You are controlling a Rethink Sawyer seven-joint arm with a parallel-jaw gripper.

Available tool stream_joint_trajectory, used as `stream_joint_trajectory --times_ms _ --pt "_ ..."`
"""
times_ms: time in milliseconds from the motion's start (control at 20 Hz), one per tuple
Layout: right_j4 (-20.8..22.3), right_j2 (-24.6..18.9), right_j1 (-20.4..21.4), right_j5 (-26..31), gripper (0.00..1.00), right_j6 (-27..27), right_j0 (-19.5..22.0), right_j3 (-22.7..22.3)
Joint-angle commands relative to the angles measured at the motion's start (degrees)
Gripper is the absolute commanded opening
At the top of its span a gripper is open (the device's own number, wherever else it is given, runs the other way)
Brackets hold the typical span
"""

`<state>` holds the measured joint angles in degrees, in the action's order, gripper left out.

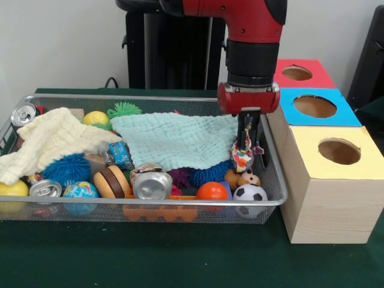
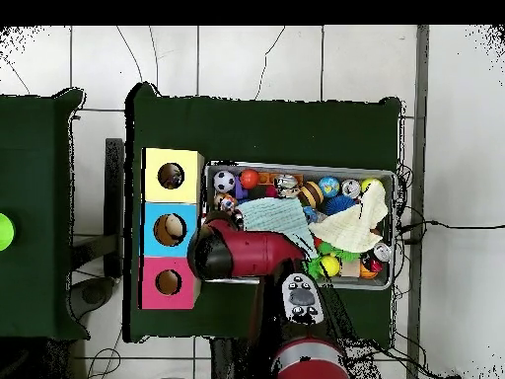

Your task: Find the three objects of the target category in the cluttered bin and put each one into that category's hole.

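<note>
The bin is sitting on the green table beside three boxes, and from the front the gripper is hanging over its box-side end, fingers pinching a small multicoloured patterned object above a soccer ball. From overhead, the red arm is covering that end of the bin, next to the blue box.

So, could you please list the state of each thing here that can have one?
gripper: down in the bin's corner nearest the boxes, shut on a small multicoloured object
teal cloth: spread flat over other items
cream cloth: crumpled, draped over clutter
silver can: lying on its side
wire bin: full of clutter
yellow box: hole open
blue box: hole open
red box: hole open
</note>
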<state>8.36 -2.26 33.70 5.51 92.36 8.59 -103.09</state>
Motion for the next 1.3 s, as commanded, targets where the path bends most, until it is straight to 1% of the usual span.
stream_joint_trajectory --times_ms 50,150,350,400,450,600,750,900,1050,1300 --pt "-2.4 -2.4 10.8 13.7 0.00 5.9 2.7 -5.4" --pt "-3.6 -3.8 14.1 17.3 0.00 5.2 3.9 -6.5" --pt "-5.7 -4.1 19.3 23.6 0.00 5.0 3.7 -6.6" --pt "-5.7 -4.0 20.0 24.2 0.00 4.9 3.5 -6.6" --pt "-6.4 -4.3 21.1 26.0 0.00 4.7 3.6 -6.5" --pt "-7.2 -4.2 22.3 29.1 0.00 4.9 3.2 -5.5" --pt "-8.1 -4.4 23.6 29.7 0.00 5.3 3.0 -5.8" --pt "-8.6 -3.4 24.6 30.5 0.00 7.0 1.3 -5.7" --pt "-9.2 -2.1 24.7 30.6 0.00 10.4 -1.4 -5.3" --pt "-9.7 0.7 24.2 29.7 0.00 14.0 -5.4 -4.8"
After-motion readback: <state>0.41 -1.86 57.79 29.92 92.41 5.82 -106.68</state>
